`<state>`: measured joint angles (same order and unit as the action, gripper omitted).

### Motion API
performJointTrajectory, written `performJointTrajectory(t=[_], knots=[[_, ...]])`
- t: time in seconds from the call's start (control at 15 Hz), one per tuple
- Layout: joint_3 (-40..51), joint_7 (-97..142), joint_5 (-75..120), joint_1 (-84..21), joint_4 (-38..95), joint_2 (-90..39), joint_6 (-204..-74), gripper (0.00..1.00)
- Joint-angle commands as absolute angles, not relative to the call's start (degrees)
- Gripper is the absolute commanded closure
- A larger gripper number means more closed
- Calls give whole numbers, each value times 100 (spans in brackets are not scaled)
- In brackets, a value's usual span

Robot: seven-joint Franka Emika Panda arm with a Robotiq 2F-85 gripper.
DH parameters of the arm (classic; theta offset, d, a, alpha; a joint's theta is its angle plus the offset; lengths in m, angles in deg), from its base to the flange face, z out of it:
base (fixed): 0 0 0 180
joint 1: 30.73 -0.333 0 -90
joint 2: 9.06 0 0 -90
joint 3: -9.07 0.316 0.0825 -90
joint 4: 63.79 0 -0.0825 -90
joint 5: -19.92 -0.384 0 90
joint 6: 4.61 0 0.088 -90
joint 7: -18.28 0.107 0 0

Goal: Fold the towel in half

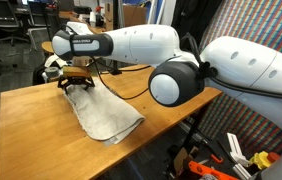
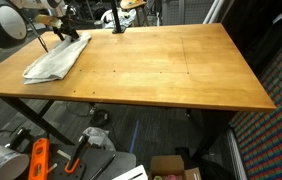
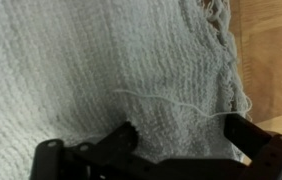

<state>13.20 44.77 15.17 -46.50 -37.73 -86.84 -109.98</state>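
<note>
At the frame's upper left, the wide-open, empty pincer [image 1: 74, 80] hovered over the soft, limp towel [image 1: 103, 112], best pinched at its edge.

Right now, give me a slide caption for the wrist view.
Open gripper poised directly above the white towel, a loose thread trailing across the weave and the wooden table visible at the edge.

Even indoor light; soft shadows under the table [image 2: 211, 95]. The wrist view is soft, slightly blurred.
</note>
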Motion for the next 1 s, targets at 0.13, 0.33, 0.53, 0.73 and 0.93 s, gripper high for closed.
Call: performJointTrajectory(t=[0.13, 0.33, 0.53, 0.73, 0.93], knots=[[1173, 5136, 1519, -4663, -3860, -8783, -11190, 0], [1147, 5442, 1504, -4609, -3850, -8762, -11176, 0], [1155, 5731, 1480, -4547, -3829, -8737, -11157, 0], [1152, 6054, 1471, -4478, -3830, -8728, -11193, 0], [1152, 6352, 1459, -4380, -3830, -8714, -11217, 0]])
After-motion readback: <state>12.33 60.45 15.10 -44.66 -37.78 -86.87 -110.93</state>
